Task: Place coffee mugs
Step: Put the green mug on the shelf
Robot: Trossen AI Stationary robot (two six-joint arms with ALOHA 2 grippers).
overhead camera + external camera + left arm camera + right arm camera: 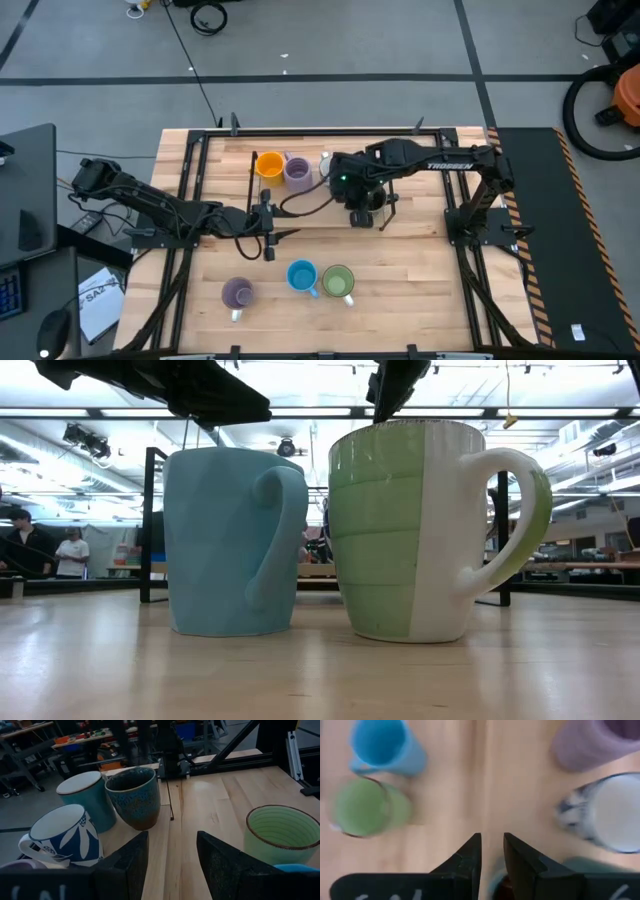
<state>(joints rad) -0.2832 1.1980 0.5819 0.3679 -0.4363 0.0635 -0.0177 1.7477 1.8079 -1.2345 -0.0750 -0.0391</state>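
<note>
In the high view my left gripper (270,236) hovers open and empty over the table's middle. My right gripper (366,214) hangs pointing down, its fingers a narrow gap apart and empty. Orange mug (268,165) and lavender mug (297,173) stand at the far side. A second lavender mug (237,293), the blue mug (302,277) and the green mug (338,282) stand upright near the near edge. The left wrist view shows a teal mug (86,796), a speckled blue-teal mug with a brown base (135,796) and a white patterned mug (65,836) standing together; the right arm hides them from above.
A black frame (250,130) borders the wooden table (420,290). Bare wood lies between the far and near mug groups. In the low view the blue mug (235,540) and green mug (430,530) fill the foreground. People stand in the room beyond (45,545).
</note>
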